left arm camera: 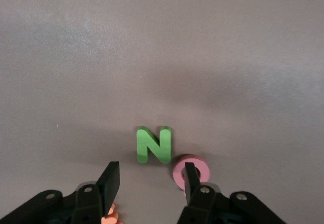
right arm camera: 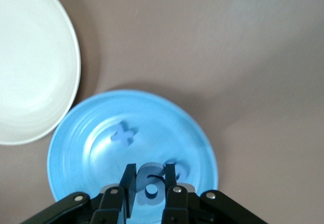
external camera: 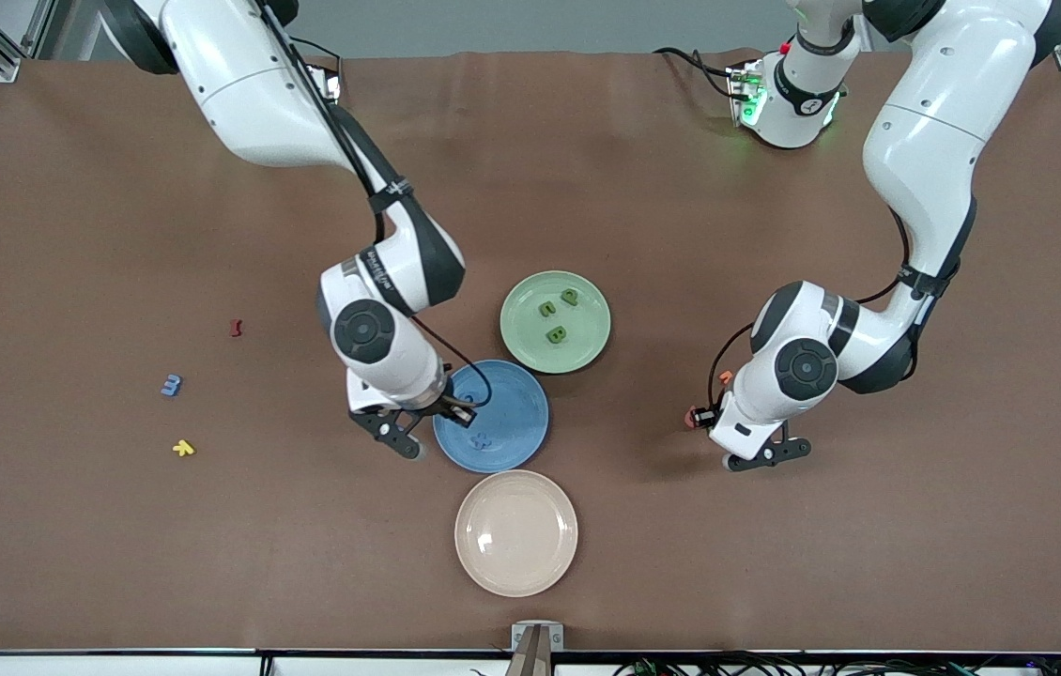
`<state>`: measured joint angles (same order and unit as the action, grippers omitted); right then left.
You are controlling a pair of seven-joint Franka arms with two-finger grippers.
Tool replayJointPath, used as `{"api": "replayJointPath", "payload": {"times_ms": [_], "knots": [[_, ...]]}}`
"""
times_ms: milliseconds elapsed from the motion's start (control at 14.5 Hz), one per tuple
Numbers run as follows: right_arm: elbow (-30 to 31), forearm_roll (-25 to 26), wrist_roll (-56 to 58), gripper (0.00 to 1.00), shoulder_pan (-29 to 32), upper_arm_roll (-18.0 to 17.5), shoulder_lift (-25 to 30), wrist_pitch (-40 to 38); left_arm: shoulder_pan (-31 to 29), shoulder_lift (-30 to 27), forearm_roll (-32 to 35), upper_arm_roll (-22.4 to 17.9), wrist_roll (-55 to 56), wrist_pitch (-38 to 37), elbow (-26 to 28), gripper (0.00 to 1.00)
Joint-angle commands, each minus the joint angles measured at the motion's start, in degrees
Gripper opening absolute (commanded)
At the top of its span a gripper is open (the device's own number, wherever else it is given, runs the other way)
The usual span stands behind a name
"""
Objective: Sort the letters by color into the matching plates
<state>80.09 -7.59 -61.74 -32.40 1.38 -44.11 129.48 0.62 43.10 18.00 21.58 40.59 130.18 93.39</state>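
My right gripper is shut on a blue letter and hangs over the blue plate, at its edge toward the right arm's end. A blue X letter lies in that plate. The pale green plate holds three green letters. My left gripper stands open, low over the table. A green N lies just ahead of its fingertips, and a pink O is partly under one finger.
A cream plate sits nearer the front camera than the blue plate. Toward the right arm's end lie loose red, blue and yellow letters. An orange piece shows under my left gripper.
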Motion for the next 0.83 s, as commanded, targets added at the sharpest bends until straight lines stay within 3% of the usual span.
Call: {"api": "replayJointPath", "payload": {"times_ms": [0,138,208,277,346,553,761], "knots": [[-2.1,-0.6,-3.9,0.02,-2.4,0.6,-2.6,3.1,0.2,2.1,2.4,-0.2,-0.4,-0.1,-1.9,0.59],[-2.8,-0.6,-5.4,0.02,-3.4,0.6,-4.2,4.3,0.1,2.8,2.6,-0.4,-0.8,0.0,-2.4,0.58],[-3.0,-0.6,-5.3,0.16,-3.4,0.6,-4.4,4.2,0.1,2.9,2.5,-0.7,-0.9,0.0,-2.7,0.58],[-3.1,-0.7,-5.4,0.76,-2.9,0.6,-4.4,3.9,0.1,3.1,2.5,-0.8,-0.9,0.2,-2.8,0.58],[-3.2,-0.6,-5.4,1.00,-3.0,0.7,-4.3,3.6,0.1,3.5,2.4,-0.9,-0.8,1.0,-2.9,0.57],[-2.8,-0.2,-3.2,1.00,0.2,1.0,-2.5,0.2,0.1,4.0,2.4,-0.9,-0.8,1.6,-3.5,0.57],[-1.8,-0.1,9.9,1.00,5.0,1.3,2.2,-11.4,0.1,4.2,2.1,-0.8,-0.2,2.4,-3.7,0.57]]}}
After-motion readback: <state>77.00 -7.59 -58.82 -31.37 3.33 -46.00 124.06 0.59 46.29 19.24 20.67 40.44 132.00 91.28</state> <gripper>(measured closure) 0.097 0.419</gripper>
